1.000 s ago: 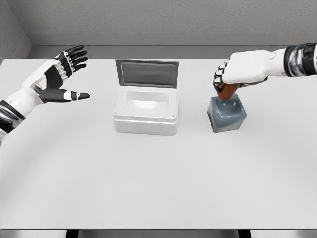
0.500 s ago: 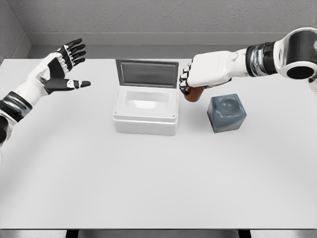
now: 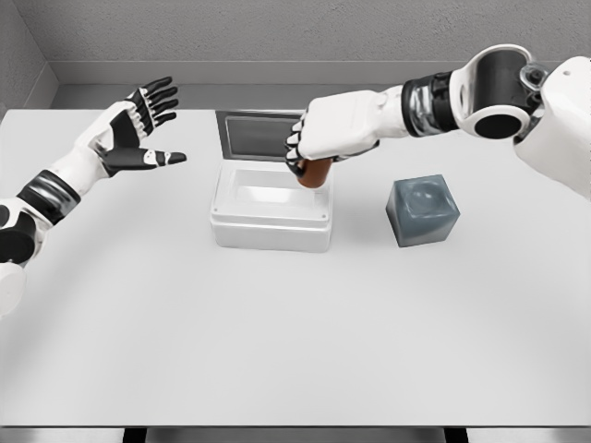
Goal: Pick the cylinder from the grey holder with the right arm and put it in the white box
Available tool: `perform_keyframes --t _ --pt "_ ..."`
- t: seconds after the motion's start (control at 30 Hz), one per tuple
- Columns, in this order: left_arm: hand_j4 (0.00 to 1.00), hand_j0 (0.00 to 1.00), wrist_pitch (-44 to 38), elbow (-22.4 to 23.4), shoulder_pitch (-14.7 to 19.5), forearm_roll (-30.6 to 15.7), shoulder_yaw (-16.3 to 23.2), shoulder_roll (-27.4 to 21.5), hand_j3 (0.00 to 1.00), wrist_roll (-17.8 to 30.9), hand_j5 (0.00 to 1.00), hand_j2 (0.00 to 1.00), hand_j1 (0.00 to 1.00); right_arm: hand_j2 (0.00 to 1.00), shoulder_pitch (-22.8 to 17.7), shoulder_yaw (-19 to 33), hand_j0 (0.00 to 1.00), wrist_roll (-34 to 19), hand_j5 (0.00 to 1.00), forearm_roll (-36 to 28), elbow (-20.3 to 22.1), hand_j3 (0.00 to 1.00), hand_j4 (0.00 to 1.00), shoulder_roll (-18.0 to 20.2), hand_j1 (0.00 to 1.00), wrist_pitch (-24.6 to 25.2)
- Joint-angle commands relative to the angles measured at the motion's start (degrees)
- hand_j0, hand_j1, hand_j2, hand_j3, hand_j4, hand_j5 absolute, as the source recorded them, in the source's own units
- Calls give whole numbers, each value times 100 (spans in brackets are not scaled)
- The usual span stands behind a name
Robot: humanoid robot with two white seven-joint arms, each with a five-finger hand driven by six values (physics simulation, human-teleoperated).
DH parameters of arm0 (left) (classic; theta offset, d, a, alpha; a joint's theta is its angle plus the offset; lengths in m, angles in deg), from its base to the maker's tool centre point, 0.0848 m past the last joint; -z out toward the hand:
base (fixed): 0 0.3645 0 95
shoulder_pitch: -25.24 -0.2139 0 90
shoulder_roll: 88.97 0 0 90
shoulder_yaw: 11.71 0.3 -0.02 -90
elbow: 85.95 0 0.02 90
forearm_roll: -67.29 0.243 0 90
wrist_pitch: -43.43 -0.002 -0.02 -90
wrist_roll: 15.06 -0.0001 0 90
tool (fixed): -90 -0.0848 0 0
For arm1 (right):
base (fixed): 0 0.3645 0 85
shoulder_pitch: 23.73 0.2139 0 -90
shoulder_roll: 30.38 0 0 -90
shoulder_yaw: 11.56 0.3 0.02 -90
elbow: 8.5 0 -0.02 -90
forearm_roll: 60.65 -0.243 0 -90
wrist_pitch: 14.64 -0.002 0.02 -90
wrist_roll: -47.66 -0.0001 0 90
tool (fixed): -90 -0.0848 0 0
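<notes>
One cylinder [image 3: 315,173], reddish-brown, is clasped in the curled fingers of the right hand [image 3: 331,132], which grips it from above so that only its lower part shows beneath the palm. The hand holds the cylinder above the right rear part of the white box [image 3: 271,221], just in front of the raised lid [image 3: 261,137]; whether its base has entered the opening cannot be told from this view. The box stands open on the white table [image 3: 295,341], its interior showing no contents. The grey holder [image 3: 422,210] sits to the right of the box, apart from it, with its top recess vacant. The left hand [image 3: 129,140] hovers over the far left of the table, fingers spread and holding nothing. Judged from this arrangement, extraction and most of the transfer are complete; what remains is to lower the cylinder into the box, release it, and withdraw the arm.
</notes>
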Motion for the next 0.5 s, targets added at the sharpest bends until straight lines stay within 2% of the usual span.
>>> perform_keyframes --t 0.0,0.1,0.33,0.37,0.4,0.47 --pt "100 100 3 1 0 -26 12 1 100 0 100 100 100 46 0 -5 46 3 46 -21 -35 46 46 -63 46 14" --pt "100 100 3 1 0 -26 12 1 100 9 100 100 100 47 9 -49 47 3 47 -21 -334 47 47 -247 47 14" --pt "100 100 3 10 9 -26 12 36 100 0 100 100 100 47 18 -58 47 3 47 -12 -483 47 47 -274 47 14" --pt "100 100 3 10 9 -26 12 36 100 0 100 100 100 68 9 -58 68 3 68 14 -475 68 68 -274 68 14" --pt "100 100 3 10 9 -26 12 45 100 0 100 100 100 100 0 -23 100 3 100 102 -474 100 100 -274 100 14" --pt "100 100 3 10 9 -26 3 45 100 0 100 100 100 100 0 21 100 3 100 119 -457 100 100 -274 100 14"
